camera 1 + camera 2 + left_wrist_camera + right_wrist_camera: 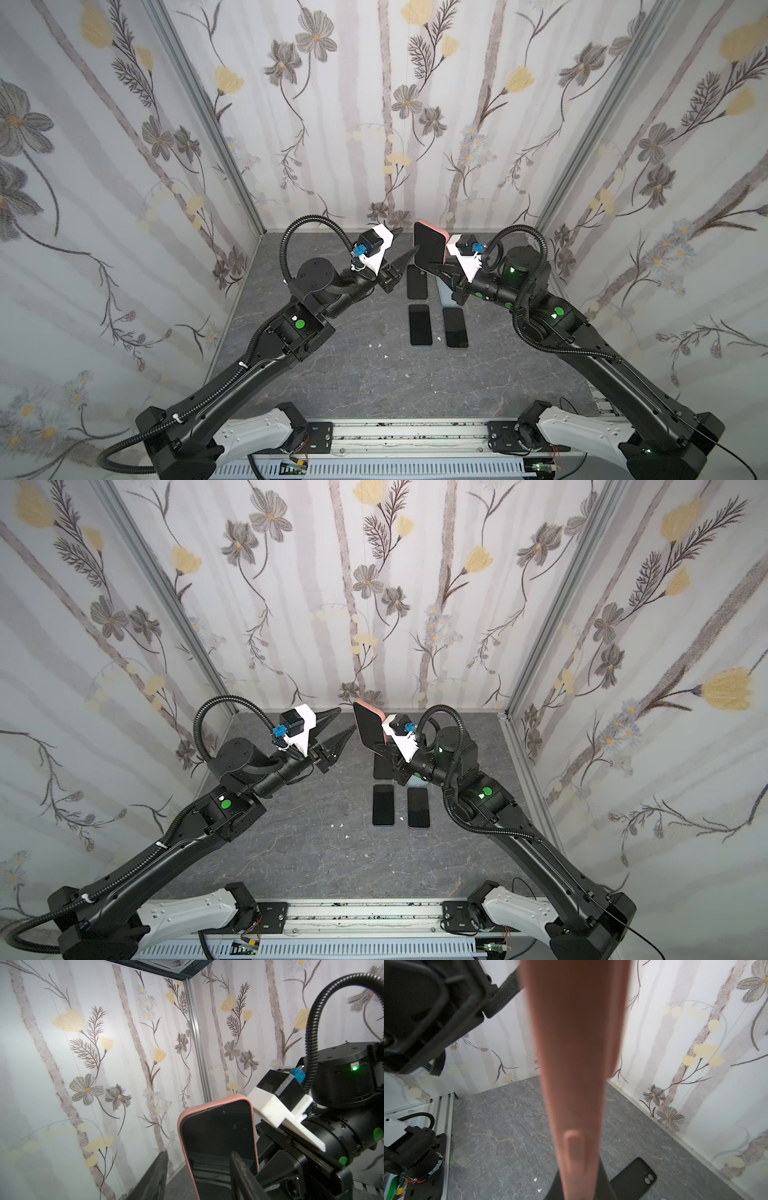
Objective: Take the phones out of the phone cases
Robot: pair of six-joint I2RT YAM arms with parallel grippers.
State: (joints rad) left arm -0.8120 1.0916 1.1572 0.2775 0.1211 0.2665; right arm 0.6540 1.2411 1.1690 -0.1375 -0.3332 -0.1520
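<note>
Item: pink phone case (444, 239), held clear above the table (332, 374), upright with a slight tilt. Contents: phone (430, 249), dark screen facing the robot's side, seated in the case with the pink rim showing unbroken along its top and both long edges in the left wrist view; no corner looks lifted. Holder: right gripper (436, 268), clamped on the lower end of the case. Attendant: left gripper (347, 717), jaws parted and holding nothing, tips just beside the case's left long edge; whether the nearer tip touches it cannot be told. Below the case, on the table: a black case (633, 1180), empty, and nearer the robot than that, two bare phones (419, 325) lying face up side by side. Status, judged: pickup and presentation done; extraction not begun. Outstanding: pry the rim off one edge, draw the phone free, set the parts down.
</note>
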